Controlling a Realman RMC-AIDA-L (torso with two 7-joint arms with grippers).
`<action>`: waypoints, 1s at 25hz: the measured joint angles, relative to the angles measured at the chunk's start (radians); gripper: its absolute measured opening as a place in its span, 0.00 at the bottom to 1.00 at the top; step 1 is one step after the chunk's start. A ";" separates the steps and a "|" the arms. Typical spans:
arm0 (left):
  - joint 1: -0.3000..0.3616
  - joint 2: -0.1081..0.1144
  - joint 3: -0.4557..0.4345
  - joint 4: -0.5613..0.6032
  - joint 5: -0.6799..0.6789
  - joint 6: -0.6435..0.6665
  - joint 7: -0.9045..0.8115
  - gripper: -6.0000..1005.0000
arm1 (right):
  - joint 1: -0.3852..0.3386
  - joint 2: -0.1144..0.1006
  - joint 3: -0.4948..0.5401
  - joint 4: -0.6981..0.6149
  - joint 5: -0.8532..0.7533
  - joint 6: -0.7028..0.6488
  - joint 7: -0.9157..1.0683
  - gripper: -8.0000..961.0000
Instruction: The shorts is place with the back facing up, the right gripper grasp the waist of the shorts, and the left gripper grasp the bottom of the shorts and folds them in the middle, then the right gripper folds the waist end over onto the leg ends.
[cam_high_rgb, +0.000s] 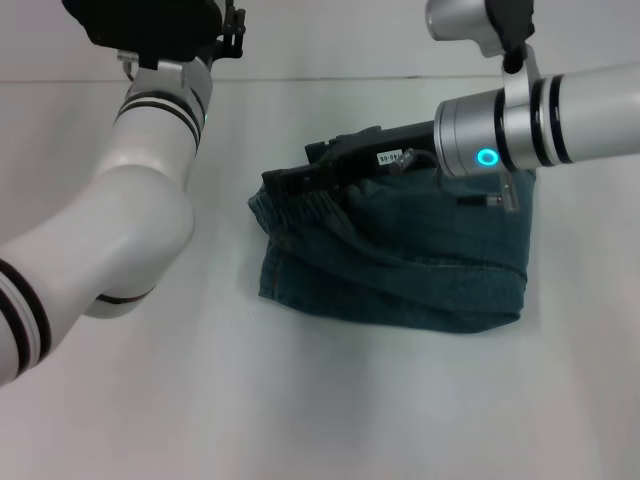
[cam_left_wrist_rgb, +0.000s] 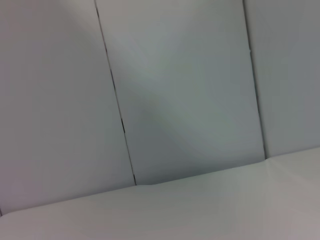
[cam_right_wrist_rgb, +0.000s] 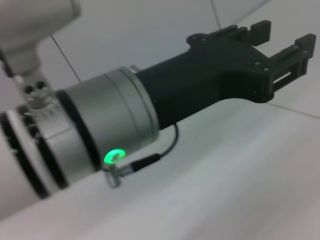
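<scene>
Shorts (cam_high_rgb: 400, 262) of blue denim lie on the white worktop (cam_high_rgb: 300, 420), folded into a compact block a little to the robot's right of the middle of the head view. The elastic waist, with its gathered puckers, shows along the block's left edge, and a smooth fold runs along the near side down to the near right corner.

The right gripper (cam_high_rgb: 290, 178) reaches in from the right, its silver forearm with a glowing blue-green ring crossing above the far right part of the shorts. Its black body lies low along the far edge of the denim, and its tip sits at the far left corner, by the waist. From the head camera the fingers blur into the dark body. In the right wrist view the right gripper (cam_right_wrist_rgb: 282, 37) shows two black fingers (cam_right_wrist_rgb: 260, 29) with a wide gap between them and nothing in it (only the pale worktop and wall lie behind).

The left gripper (cam_high_rgb: 232, 30) is raised at the far left, well apart from the shorts, above the white elbow of its arm. It is partly open. The left wrist view shows only a grey panelled wall (cam_left_wrist_rgb: 180, 90) meeting the worktop.
</scene>
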 joint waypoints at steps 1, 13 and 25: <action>0.000 0.000 -0.003 0.000 0.000 0.000 0.000 0.56 | -0.009 0.001 -0.001 -0.007 0.011 -0.009 0.000 0.85; 0.138 0.000 -0.026 0.129 0.046 0.045 0.008 0.60 | -0.302 -0.008 0.020 -0.043 0.265 -0.130 -0.235 0.98; 0.327 0.002 -0.189 0.305 0.053 0.647 0.006 0.88 | -0.529 -0.017 0.272 -0.113 0.323 -0.282 -0.433 0.98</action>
